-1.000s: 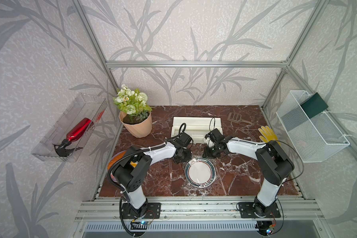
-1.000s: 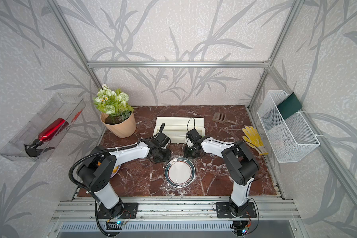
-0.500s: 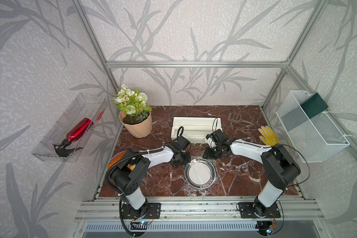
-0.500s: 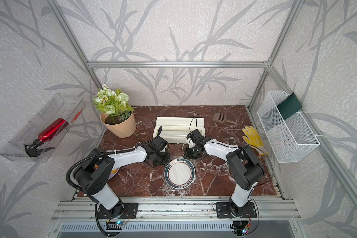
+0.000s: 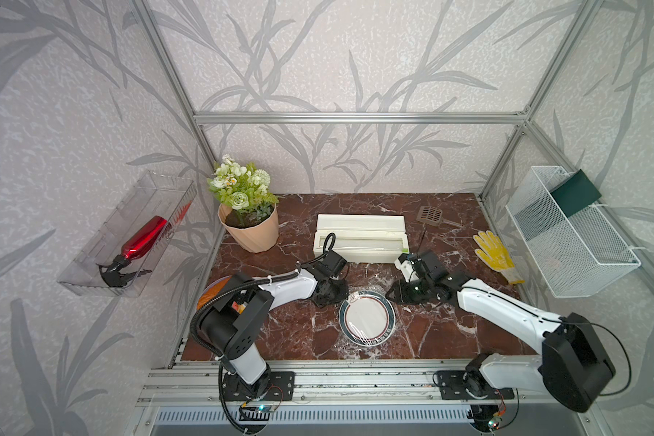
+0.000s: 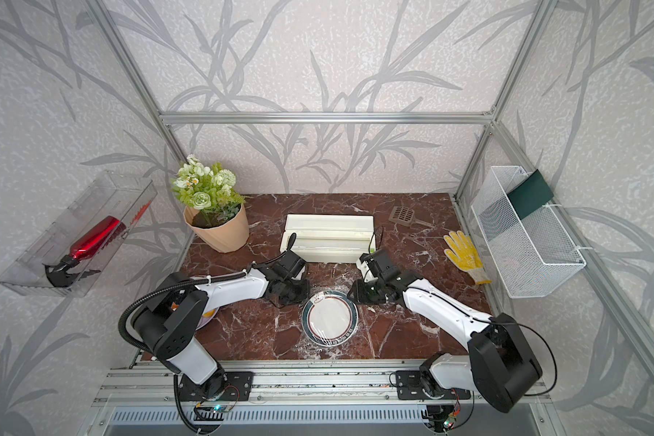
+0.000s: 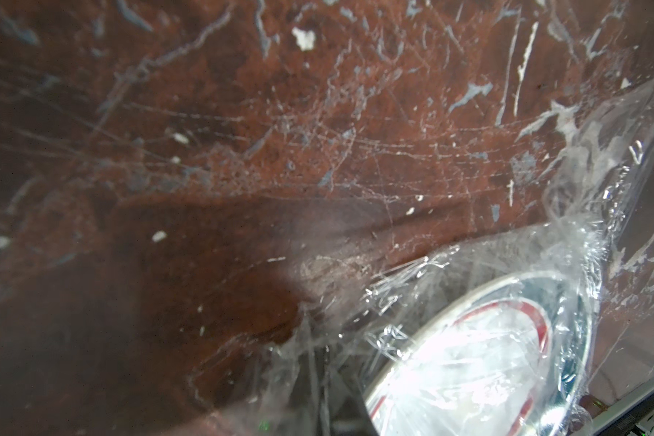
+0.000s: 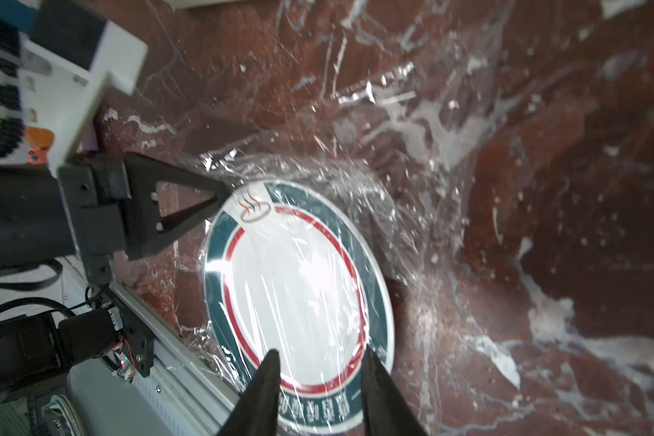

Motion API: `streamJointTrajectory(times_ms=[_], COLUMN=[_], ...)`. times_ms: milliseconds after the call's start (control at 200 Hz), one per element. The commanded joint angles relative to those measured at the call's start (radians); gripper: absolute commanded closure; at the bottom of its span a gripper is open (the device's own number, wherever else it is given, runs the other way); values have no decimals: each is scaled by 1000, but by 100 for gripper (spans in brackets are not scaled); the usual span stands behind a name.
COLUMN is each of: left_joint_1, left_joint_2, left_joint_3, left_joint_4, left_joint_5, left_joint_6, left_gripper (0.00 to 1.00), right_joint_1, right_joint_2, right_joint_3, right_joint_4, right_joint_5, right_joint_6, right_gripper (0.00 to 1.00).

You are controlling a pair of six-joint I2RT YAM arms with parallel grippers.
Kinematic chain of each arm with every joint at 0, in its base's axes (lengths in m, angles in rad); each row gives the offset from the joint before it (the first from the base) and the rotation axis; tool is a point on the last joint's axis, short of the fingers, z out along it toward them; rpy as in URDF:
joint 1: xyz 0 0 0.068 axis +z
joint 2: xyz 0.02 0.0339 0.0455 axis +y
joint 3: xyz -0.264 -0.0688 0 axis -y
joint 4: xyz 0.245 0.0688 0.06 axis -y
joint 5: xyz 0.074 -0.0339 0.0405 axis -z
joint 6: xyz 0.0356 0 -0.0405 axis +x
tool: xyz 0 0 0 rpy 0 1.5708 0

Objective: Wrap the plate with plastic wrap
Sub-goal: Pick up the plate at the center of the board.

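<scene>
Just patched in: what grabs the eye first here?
The green-rimmed plate sits front centre on the table, under shiny, crinkled plastic wrap. The left pincer is shut on the wrap by the rim's emblem; the right pincer stands open at the plate's other side.

Red-brown marble table (image 5: 291, 332) before me, white veins, surface scratched. Plate (image 5: 367, 319) lies flat toward front, about centre. Wrap (image 8: 423, 211) lies over plate, crinkled edges spilling onto marble around it. Cream box (image 5: 361, 238) sits behind plate, long side toward me. Pot (image 5: 252, 230) with flowers stands in far corner on my left. Brown scoop (image 5: 430, 216) lies far back on my right. Yellow glove (image 5: 495, 253) lies nearer, by right edge. Second plate (image 6: 209, 315) at left edge, mostly hidden.
</scene>
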Motion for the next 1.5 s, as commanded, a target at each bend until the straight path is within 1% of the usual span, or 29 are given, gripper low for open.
streamJointTrajectory(times_ms=[0, 115, 230, 310, 570, 720, 825, 955, 1140, 1200, 1315, 1494], left_joint_1=[-4, -4, -4, -4, -4, -4, -4, -3, 2, 6, 17, 30], left_joint_2=[-11, -7, -10, -11, -18, -16, -15, -28, -73, -89, -137, -208], left_joint_3=[-20, -19, -16, -11, -7, -14, -30, -50, -72, -79, -88, -74], left_joint_4=[-39, -42, -47, -54, -68, -56, -24, -5, 5, 15, 22, 5], left_joint_5=[-2, -1, 0, -2, -4, 13, 57, 79, 94, 103, 125, 153], left_joint_6=[-7, -6, -6, -4, 2, -6, -23, -40, -57, -68, -88, -99], left_gripper=[91, 91, 91, 91, 91, 91, 91, 91, 91, 91, 90, 88], right_joint_1=[31, 77, 99, 103, 105, 104, 102, 90, 74, 65, 40, 32], right_joint_2=[-64, -104, -111, -96, 8, 51, 58, 12, -90, -114, -156, -214], right_joint_3=[-93, -166, -192, -207, -270, -290, -312, -332, -360, -387, -460, -474], right_joint_4=[26, 92, 103, 121, 296, 384, 448, 479, 496, 541, 691, 767], right_joint_5=[-20, -21, 18, 34, -4, -25, -40, -57, -70, -80, -104, -142], right_joint_6=[173, 285, 317, 328, 396, 409, 413, 404, 394, 408, 465, 475], right_gripper=[63, 63, 63, 63, 65, 74, 86, 100, 100, 100, 100, 100])
